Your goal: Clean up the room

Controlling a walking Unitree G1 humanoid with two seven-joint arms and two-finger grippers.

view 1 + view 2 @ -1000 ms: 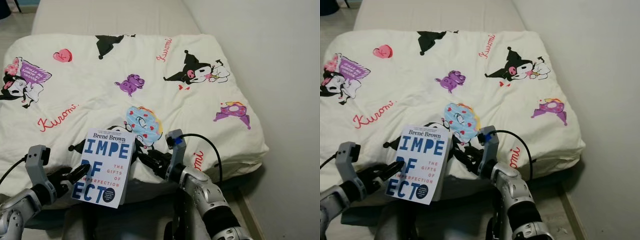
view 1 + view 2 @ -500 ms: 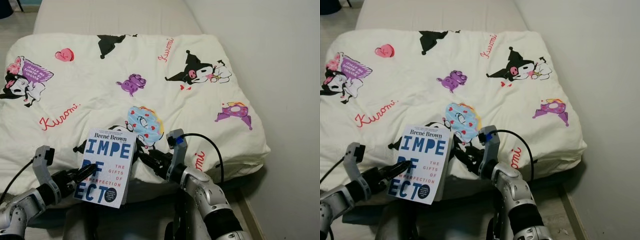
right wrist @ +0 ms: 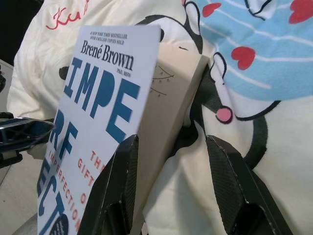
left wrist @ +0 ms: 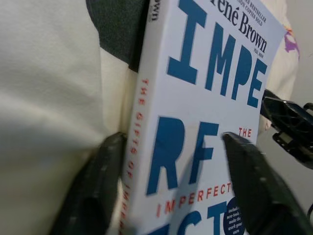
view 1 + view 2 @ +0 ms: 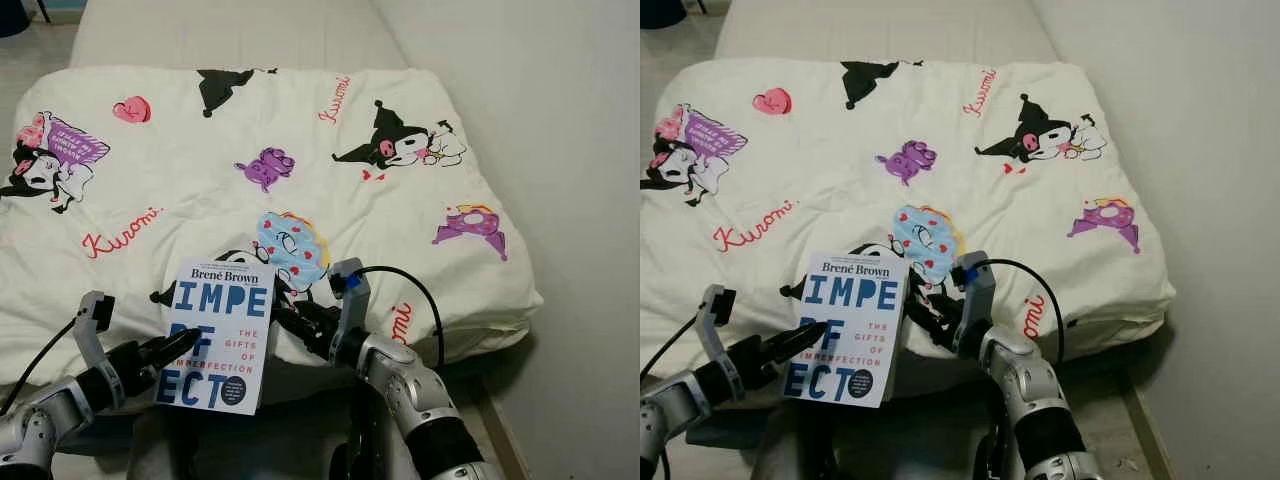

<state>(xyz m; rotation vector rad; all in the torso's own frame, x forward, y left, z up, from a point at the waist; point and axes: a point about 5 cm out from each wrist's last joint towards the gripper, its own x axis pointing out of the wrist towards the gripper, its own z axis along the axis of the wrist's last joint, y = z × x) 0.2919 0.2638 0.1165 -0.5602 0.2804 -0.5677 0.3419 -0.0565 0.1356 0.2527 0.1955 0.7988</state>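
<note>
Both claws (image 5: 225, 340) around book (image 5: 222, 335).

I count one book (image 5: 222, 335), white with blue lettering, and it is the single loose thing in front of me. It stands against one duvet (image 5: 180, 190), cream with cartoon prints, which lies on one mattress (image 5: 220, 35) reaching off toward twelve o'clock. Of my own I count two: my left gripper (image 5: 170, 347) at seven o'clock and my right gripper (image 5: 285, 318) at five o'clock.
</note>
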